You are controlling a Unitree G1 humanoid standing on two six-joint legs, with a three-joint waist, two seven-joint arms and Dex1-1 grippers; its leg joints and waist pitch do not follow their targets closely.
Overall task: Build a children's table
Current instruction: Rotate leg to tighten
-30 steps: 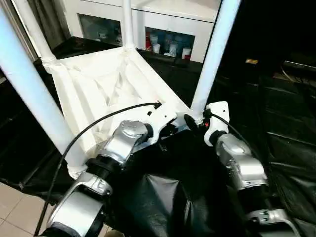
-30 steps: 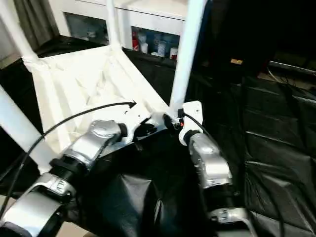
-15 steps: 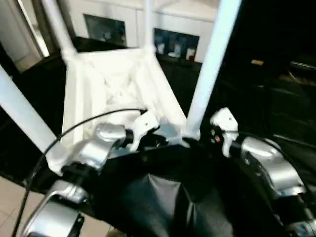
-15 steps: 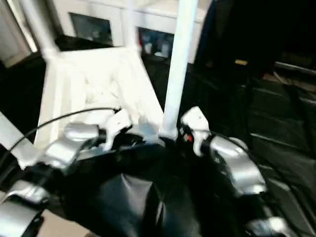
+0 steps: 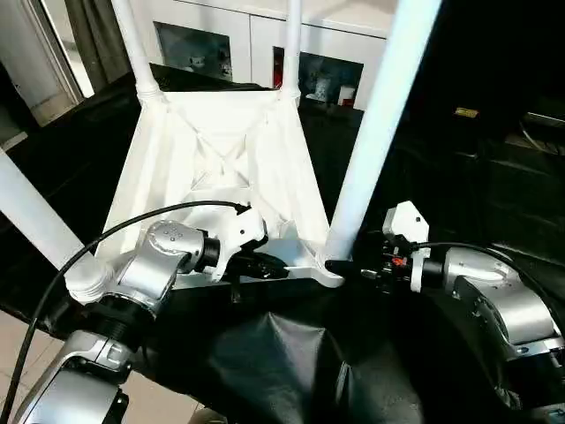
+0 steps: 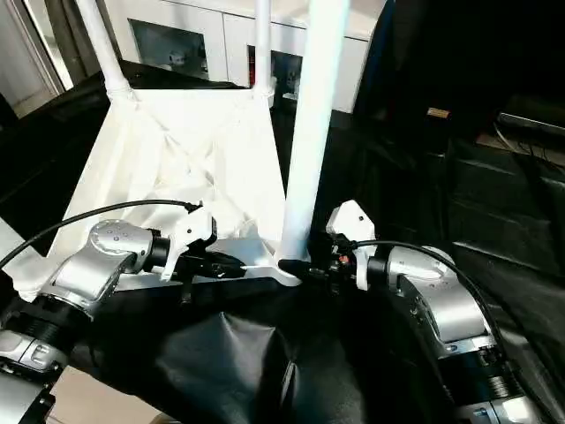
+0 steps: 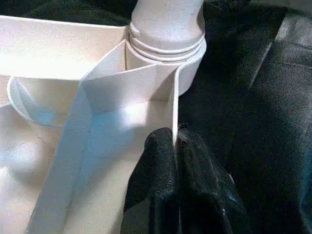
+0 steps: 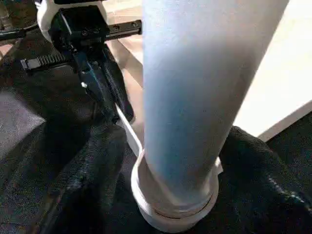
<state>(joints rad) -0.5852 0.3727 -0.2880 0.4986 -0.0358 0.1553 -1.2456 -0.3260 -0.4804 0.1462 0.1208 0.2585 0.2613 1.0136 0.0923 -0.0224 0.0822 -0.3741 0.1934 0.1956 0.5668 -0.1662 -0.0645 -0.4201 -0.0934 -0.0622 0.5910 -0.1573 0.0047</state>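
- The tabletop (image 5: 221, 177) lies upside down on the black-draped counter (image 5: 494, 177), ribbed underside up, in front of the white cabinet (image 5: 265, 44).
- All four legs stand up out of the tabletop's corner sockets: two at its far corners by the cabinet, one at its near left corner (image 5: 35, 221), and the near right leg (image 5: 375, 132) closest to both tools.
- Judged from this, the step in hand is seating or checking that last near right leg; the table then needs turning onto its feet.
- The right tool (image 6: 305, 268) has its black fingers spread around the base of the near right leg, where it enters the socket (image 8: 170, 204); whether they press it is unclear.
- The left tool (image 7: 174, 161) is pressed together, pinching the thin near rim of the tabletop just beside that socket, steadying it.
- The next move likely calls for a firm push down on the leg while the rim stays braced.
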